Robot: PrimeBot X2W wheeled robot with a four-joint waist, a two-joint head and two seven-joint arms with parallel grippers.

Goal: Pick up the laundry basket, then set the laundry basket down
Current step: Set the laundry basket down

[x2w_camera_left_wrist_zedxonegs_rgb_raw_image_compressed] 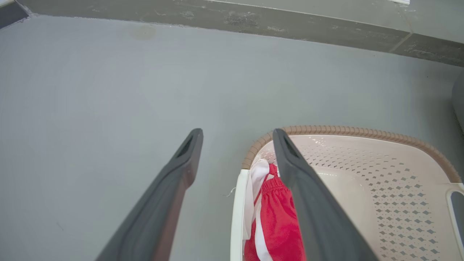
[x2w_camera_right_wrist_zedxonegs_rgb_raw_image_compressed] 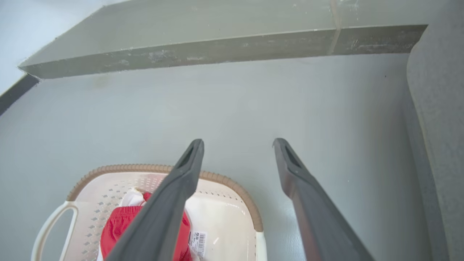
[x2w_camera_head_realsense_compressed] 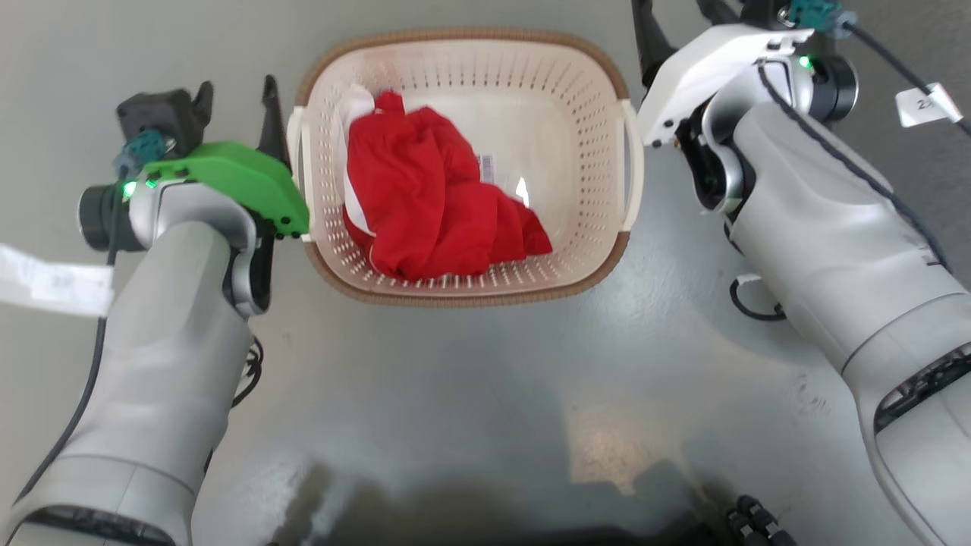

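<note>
Two pale forearms (x2w_camera_head_realsense_compressed: 159,364) flank one basket (x2w_camera_head_realsense_compressed: 463,34), which sits on the grey floor (x2w_camera_head_realsense_compressed: 455,394) between both grippers. Left gripper (x2w_camera_head_realsense_compressed: 237,106) hangs just beside the left handle (x2w_camera_head_realsense_compressed: 296,152), its fingers spread and holding nothing. Right gripper (x2w_camera_head_realsense_compressed: 679,19) is near the right handle (x2w_camera_head_realsense_compressed: 633,167), likewise spread and empty. Inside the basket lie one red garment (x2w_camera_head_realsense_compressed: 440,205) and one barcode sticker (x2w_camera_head_realsense_compressed: 486,167).

My forearms (x2w_camera_head_realsense_compressed: 167,341): pale grey, smooth shells.
My left wrist cover (x2w_camera_head_realsense_compressed: 235,178): bright green.
My right wrist cover (x2w_camera_head_realsense_compressed: 713,68): white.
My fingers (x2w_camera_left_wrist_zedxonegs_rgb_raw_image_compressed: 163,203): long, dark grey.
My cables (x2w_camera_head_realsense_compressed: 850,163): black.
</note>
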